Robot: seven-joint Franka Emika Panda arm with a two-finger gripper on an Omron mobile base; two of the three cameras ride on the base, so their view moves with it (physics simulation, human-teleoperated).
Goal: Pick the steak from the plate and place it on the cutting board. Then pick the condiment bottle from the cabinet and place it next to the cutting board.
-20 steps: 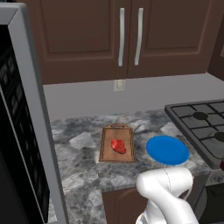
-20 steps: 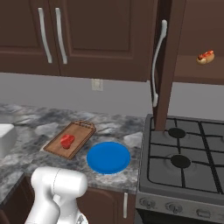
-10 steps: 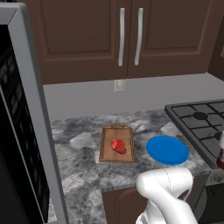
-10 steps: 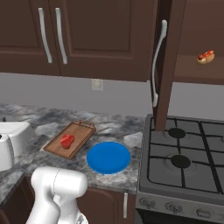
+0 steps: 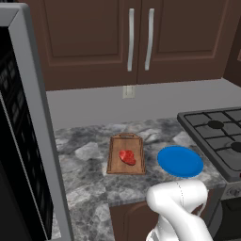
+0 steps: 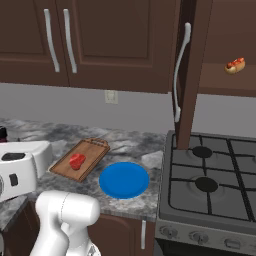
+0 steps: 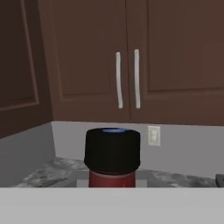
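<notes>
The steak (image 5: 127,157) (image 6: 77,161) lies on the brown cutting board (image 5: 114,162) (image 6: 92,149). To the board's right the blue plate (image 5: 180,161) (image 6: 124,179) is bare. In the hand view my gripper (image 7: 112,183) is shut on the condiment bottle (image 7: 112,151), whose black cap and red body stand upright in front of closed cupboard doors. The white hand (image 6: 20,167) sits at the left edge of the right base view, left of the board. The cabinet (image 6: 222,82) at the upper right stands open, its door (image 6: 192,75) edge-on.
A hot dog in a bun (image 6: 235,65) lies on the open cabinet's shelf. A gas stove (image 6: 215,180) (image 5: 216,134) adjoins the counter on the right. A tall dark appliance (image 5: 23,141) walls off the left. Closed wall cupboards (image 5: 139,40) hang above the grey backsplash.
The white hand has come into the right base view from its left edge. The bottle showed at the right edge of the left base view half a second ago and has left it.
</notes>
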